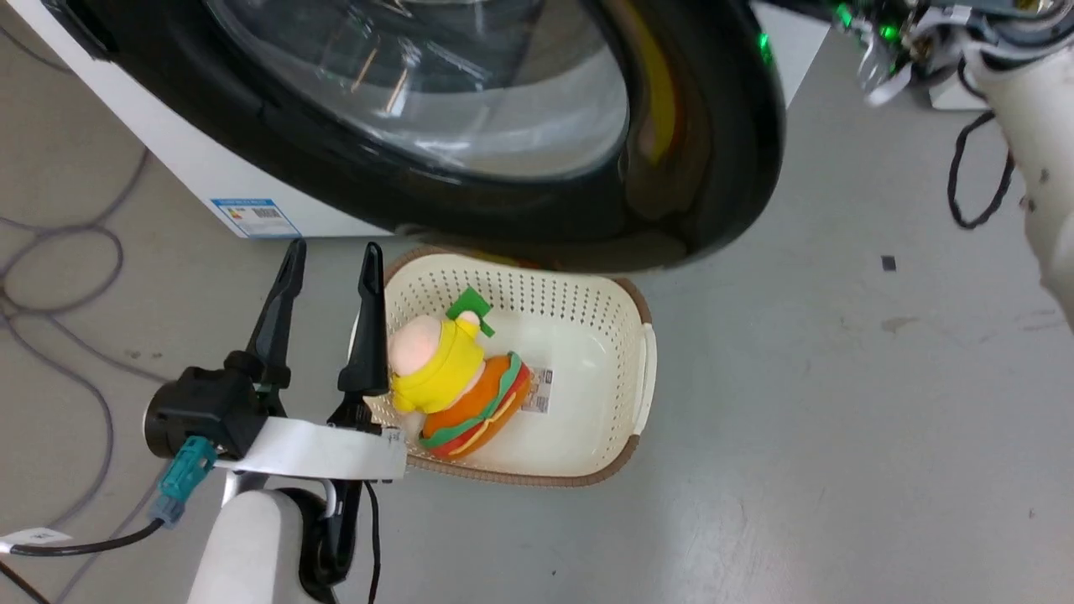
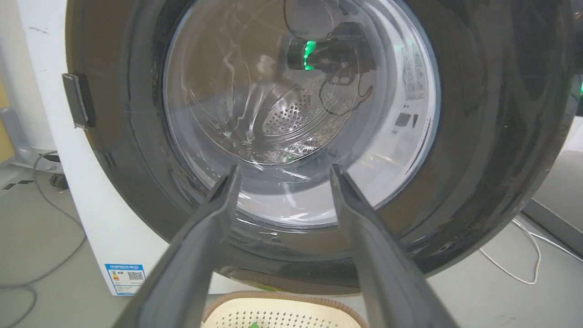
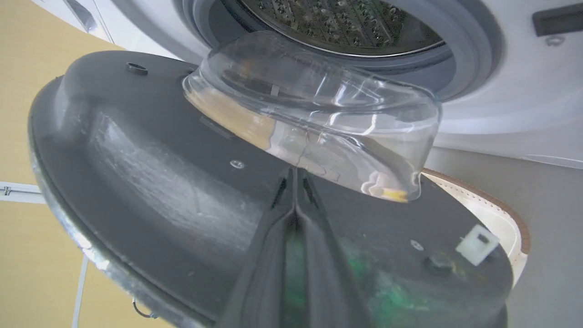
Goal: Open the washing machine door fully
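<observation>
Washing machine door stands swung out from the washing machine at twelve o'clock, above a basket. At eight o'clock the left claw is spread and empty. The right claw is pressed together, tips at the door's inner face.

The washing machine door has a glossy black rim and clear glass. The washing machine is white, its sticker blue. The cream, hole-dotted basket has a brown edge. The plush toy is yellow, pink, orange and green. My left claw is black.

One washing machine, one washing machine door, one basket, one plush toy.
</observation>
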